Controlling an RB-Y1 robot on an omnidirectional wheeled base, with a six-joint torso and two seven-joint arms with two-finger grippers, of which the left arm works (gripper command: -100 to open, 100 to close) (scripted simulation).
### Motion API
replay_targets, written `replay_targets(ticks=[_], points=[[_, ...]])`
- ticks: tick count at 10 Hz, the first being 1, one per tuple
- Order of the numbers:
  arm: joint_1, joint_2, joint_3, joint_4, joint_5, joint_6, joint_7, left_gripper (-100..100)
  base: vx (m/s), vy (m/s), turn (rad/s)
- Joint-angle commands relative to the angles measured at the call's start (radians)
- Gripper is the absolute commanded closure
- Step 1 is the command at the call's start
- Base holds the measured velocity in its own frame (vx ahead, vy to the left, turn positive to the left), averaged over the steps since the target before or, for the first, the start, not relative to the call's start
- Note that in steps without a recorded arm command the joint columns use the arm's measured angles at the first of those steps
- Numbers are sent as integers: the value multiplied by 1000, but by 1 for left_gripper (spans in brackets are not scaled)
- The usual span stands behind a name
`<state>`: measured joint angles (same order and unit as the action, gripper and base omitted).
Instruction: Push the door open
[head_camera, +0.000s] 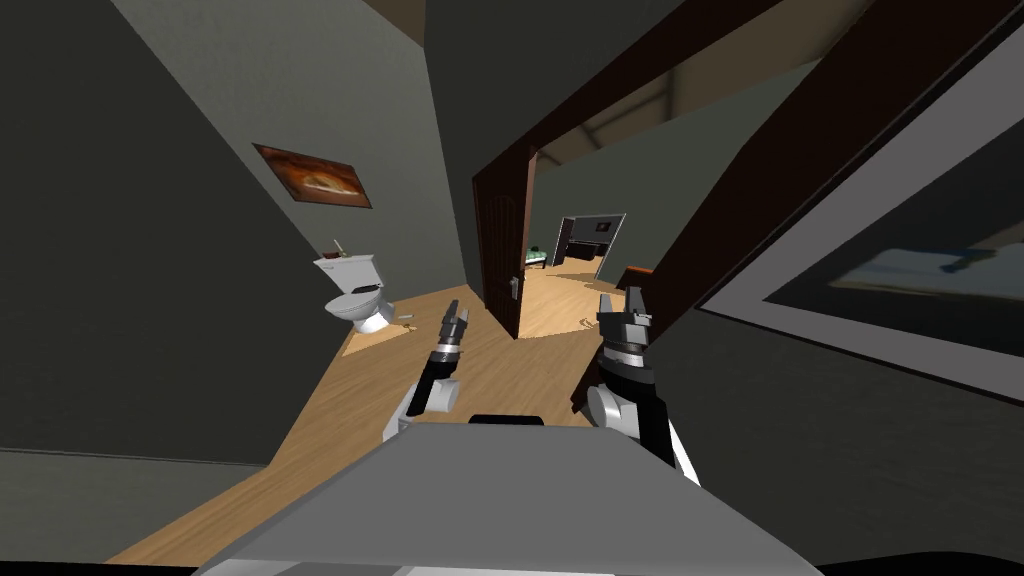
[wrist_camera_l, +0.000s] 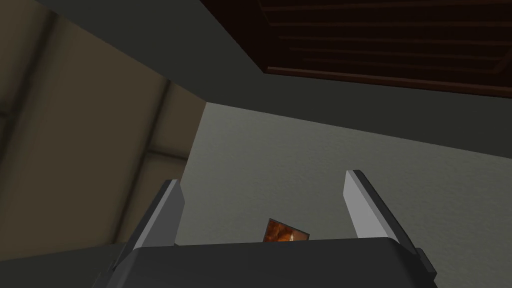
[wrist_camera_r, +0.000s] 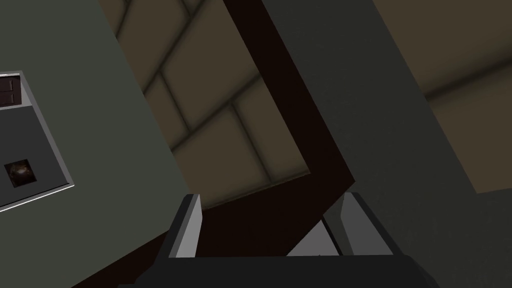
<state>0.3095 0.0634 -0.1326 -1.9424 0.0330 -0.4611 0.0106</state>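
Door: dark brown, swung open, straight ahead, handle showing.
Left gripper: fingers wide apart, holding nothing, short of door.
Right gripper: fingers wide apart, holding nothing, beside door frame.

Framed picture (right wall), half off-frame

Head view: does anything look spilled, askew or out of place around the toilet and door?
Only a few small objects lying on the floor beside the toilet and in the doorway, too small to identify. The door stands open and undamaged; the slant is the camera's.
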Motion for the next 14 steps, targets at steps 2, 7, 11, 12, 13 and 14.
replay_targets(ticks=[2,7,11,12,13,14], points=[[-44,6,-20,71,-10,1,10,-100,112,57,-67],[-108,18,-42,173,-21,2,30,-100,104,65,-58],[-176,26,-66,280,-32,3,51,-100,92,68,-66],[-189,28,-71,302,-34,3,56,-100,128,106,-80],[-203,29,-76,324,-37,4,60,-100,116,91,-51],[-217,30,-81,346,-39,4,64,-100,106,69,-53]])
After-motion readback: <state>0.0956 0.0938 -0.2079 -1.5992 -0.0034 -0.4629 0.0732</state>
